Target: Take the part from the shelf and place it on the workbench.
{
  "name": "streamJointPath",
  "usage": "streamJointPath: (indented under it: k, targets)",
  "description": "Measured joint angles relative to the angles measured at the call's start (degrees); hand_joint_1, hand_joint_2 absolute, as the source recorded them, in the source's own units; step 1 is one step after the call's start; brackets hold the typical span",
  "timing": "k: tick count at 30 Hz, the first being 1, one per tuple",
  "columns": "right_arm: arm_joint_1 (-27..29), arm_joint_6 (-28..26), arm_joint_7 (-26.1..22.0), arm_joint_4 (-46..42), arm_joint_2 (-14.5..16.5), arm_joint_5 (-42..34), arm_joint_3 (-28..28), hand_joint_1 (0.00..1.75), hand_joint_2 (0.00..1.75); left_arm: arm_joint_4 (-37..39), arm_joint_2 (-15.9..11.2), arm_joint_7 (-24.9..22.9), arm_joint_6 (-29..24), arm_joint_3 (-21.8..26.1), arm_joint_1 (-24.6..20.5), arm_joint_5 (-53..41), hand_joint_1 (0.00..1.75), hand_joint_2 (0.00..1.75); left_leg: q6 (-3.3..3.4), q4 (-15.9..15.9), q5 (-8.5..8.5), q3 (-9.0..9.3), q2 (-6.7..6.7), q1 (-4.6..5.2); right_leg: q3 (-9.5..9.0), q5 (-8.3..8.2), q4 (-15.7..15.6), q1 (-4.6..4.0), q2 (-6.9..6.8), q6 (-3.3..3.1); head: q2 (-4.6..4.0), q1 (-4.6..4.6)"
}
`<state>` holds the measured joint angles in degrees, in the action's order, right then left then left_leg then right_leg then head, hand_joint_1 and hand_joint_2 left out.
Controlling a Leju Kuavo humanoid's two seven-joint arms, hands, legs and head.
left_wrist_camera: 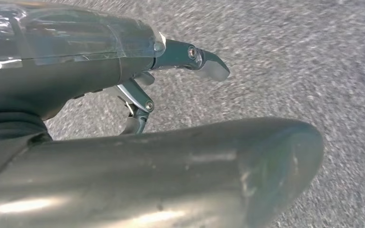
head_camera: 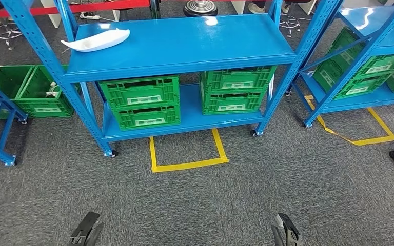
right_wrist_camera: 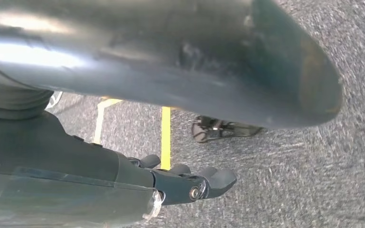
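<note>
While both robot hands hang empty (fingers apart), the white part (head_camera: 96, 40) lies lengthwise along the shelf (head_camera: 184, 43).

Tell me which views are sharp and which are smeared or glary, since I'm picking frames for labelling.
Head view: sharp and evenly lit, with a bright glare patch on the blue shelf top, well away from the white part. Left wrist view: the carpet is streaked by motion blur, and light glints on the left robot hand. Right wrist view: the carpet is likewise smeared, with a highlight on the right robot hand.
</note>
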<state>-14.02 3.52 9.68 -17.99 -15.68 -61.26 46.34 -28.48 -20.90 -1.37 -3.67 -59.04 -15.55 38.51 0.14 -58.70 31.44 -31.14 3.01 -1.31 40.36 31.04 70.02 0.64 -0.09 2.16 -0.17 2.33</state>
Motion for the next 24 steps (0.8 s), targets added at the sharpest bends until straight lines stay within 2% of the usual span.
streamJointPath:
  k: [1,2,3,4,6,7,8,10,11,12,13,17,20,24]
  targets:
    - [0.1,0.0,0.0,0.0,-0.1,0.0,0.0,0.0,0.0,0.0,0.0,0.0,0.0,0.0,-0.1,0.0,0.0,0.0,-0.15,0.0,0.31,0.4,0.53,0.01,-1.77,-2.17,-3.9,-0.13,-0.52,-0.34,0.0,0.26]
    - [0.0,0.0,0.0,0.0,-0.2,0.0,0.1,0.0,0.0,0.0,0.0,0.0,0.0,0.0,-0.1,0.0,0.0,0.0,-0.37,0.1,0.6,0.71,0.98,0.11,-3.5,-3.64,-7.4,-0.42,-1.25,-0.79,-0.01,0.44]
    - [0.0,0.0,0.0,0.0,-0.3,0.0,0.1,0.0,0.0,-0.1,0.0,0.0,0.0,0.0,-0.2,0.0,0.0,0.0,-0.61,0.1,0.81,0.87,1.35,0.19,-4.71,-4.31,-9.9,-0.72,-1.92,-1.24,-0.01,0.55]
    - [0.0,0.0,0.0,0.0,-0.4,0.0,0.1,0.0,0.0,-0.1,0.1,0.0,0.0,0.0,-0.3,0.0,0.0,0.0,-0.88,0.2,0.94,0.95,1.65,0.24,-5.26,-4.23,-11.1,-1.01,-2.37,-1.63,-0.01,0.57]
    - [0.1,0.0,0.0,0.0,-0.5,0.0,0.1,0.0,0.0,-0.1,0.1,0.0,0.0,0.0,-0.4,0.0,0.0,0.0,-1.48,0.6,1.07,1.25,2.17,0.28,-5.56,-3.93,-11.7,-1.22,-2.19,-2.22,0.0,0.61]
    - [0.2,0.0,0.0,0.0,-0.5,0.0,0.2,0.0,0.0,-0.1,0.1,0.0,0.0,0.0,-0.4,0.0,0.0,0.0,-1.77,0.6,1.32,1.48,1.6,0.22,-5.85,-3.99,-12.1,-1.15,-1.98,-2.48,-0.01,0.58]
    - [0.1,-0.1,0.0,0.0,-0.6,0.1,0.2,0.0,0.0,-0.1,0.1,0.0,0.0,0.0,-0.5,0.0,0.0,0.0,-1.73,0.7,0.87,1.67,0.99,0.25,-6.21,-4.09,-12.5,-1.04,-1.84,-2.51,-0.01,0.5]
    - [-0.1,-0.1,-0.1,0.0,-0.6,0.1,0.2,0.0,0.0,-0.1,0.0,0.0,0.0,0.0,-0.6,0.0,0.0,0.0,-0.53,0.9,0.61,2.12,-0.55,0.31,-6.8,-4.14,-13.0,-0.89,-1.52,-2.26,-0.01,0.07]
    - [-0.1,-0.1,-0.1,0.0,-0.5,0.1,0.2,0.0,0.0,-0.1,0.0,0.0,0.0,0.0,-0.7,0.0,0.0,0.0,0.15,1.3,0.34,2.44,-0.6,0.4,-6.9,-4.02,-12.9,-0.89,-1.39,-2.09,-0.01,-0.22]
    - [-0.1,-0.1,-0.1,0.0,-0.5,0.1,0.3,0.0,0.0,-0.1,0.0,0.0,0.0,0.0,-0.7,0.0,0.0,0.0,0.46,1.7,0.84,2.82,-0.68,0.41,-6.93,-3.87,-12.8,-0.9,-1.26,-2.12,-0.01,-0.5]
    - [-0.1,-0.1,-0.2,0.0,-0.4,0.2,0.3,0.0,0.0,-0.1,0.0,0.0,0.0,0.0,-0.7,0.0,0.0,0.0,0.29,2.1,1.0,3.13,-0.75,0.43,-6.92,-3.7,-12.7,-0.9,-1.23,-2.19,0.0,-0.74]
    - [-0.1,-0.1,-0.2,0.0,-0.4,0.2,0.4,0.0,1.75,-0.1,0.0,0.0,0.0,0.0,-0.7,0.0,0.0,0.0,-0.78,2.5,1.19,3.42,-1.19,0.35,-6.88,-3.4,-12.4,-0.9,-1.32,-2.34,0.0,-1.55]
    - [-0.1,-0.1,0.0,0.0,-0.4,0.2,0.4,0.0,1.75,-0.1,0.0,0.0,0.0,0.0,-0.7,0.0,0.0,0.0,-1.26,2.6,1.13,3.4,-1.5,0.33,-6.89,-3.36,-12.4,-0.9,-1.48,-2.36,0.0,-1.97]
    - [-0.2,-0.1,0.3,0.0,-0.4,0.3,0.6,0.0,1.75,-0.1,0.1,0.0,0.0,0.0,-0.7,0.0,0.0,0.0,-1.47,2.6,1.07,3.38,-1.76,0.43,-6.99,-3.38,-12.4,-0.82,-1.64,-2.34,0.0,-2.04]
